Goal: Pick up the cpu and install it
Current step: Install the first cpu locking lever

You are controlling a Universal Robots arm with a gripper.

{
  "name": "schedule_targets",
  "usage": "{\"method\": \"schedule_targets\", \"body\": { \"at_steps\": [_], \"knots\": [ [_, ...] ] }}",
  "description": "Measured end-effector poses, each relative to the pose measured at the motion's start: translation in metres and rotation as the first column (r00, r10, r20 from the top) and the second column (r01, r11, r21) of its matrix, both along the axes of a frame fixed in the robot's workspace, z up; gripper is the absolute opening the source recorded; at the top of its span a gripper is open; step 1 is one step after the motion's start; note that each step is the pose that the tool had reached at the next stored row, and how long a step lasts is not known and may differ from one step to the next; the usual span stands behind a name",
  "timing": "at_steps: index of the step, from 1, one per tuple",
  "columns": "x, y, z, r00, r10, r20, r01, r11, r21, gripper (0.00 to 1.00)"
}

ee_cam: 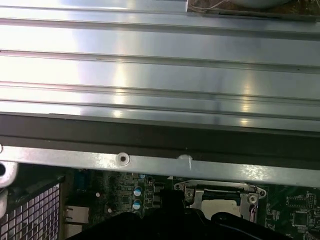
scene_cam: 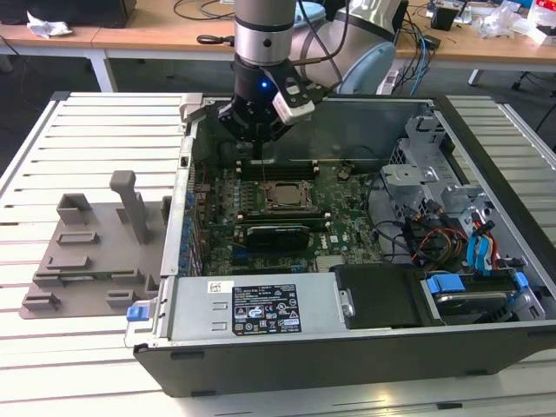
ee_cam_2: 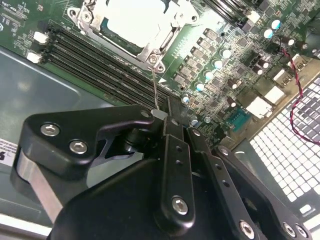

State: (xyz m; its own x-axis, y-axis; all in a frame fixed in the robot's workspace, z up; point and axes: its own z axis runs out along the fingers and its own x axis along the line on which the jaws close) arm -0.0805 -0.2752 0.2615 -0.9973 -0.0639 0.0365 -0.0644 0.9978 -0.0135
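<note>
Black claw (ee_cam_2: 167,125) linkage hung above the motherboard (scene_cam: 287,200); it was shut on nothing. We found the cpu (ee_cam_2: 135,20) seated in the socket (scene_cam: 282,195). Descending misaligned risked striking the socket frame.

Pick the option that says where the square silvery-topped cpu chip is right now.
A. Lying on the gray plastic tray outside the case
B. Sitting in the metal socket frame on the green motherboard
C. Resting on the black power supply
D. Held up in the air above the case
B: in the second wrist view the square silvery-topped cpu chip lies inside the metal socket frame on the green motherboard, with the black end effector beside it.
</note>
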Motion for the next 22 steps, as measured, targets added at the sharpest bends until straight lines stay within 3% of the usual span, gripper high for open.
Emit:
{"method": "schedule_targets", "body": {
  "at_steps": [15, 22],
  "knots": [
    [0.0222, 0.0000, -0.0017, 1.0000, 0.000, -0.0001, 0.000, 1.0000, 0.0000, 0.11],
    [0.0235, 0.0000, -0.0133, 1.0000, 0.000, -0.0006, 0.000, 1.0000, 0.0001, 0.11]
  ]
}}
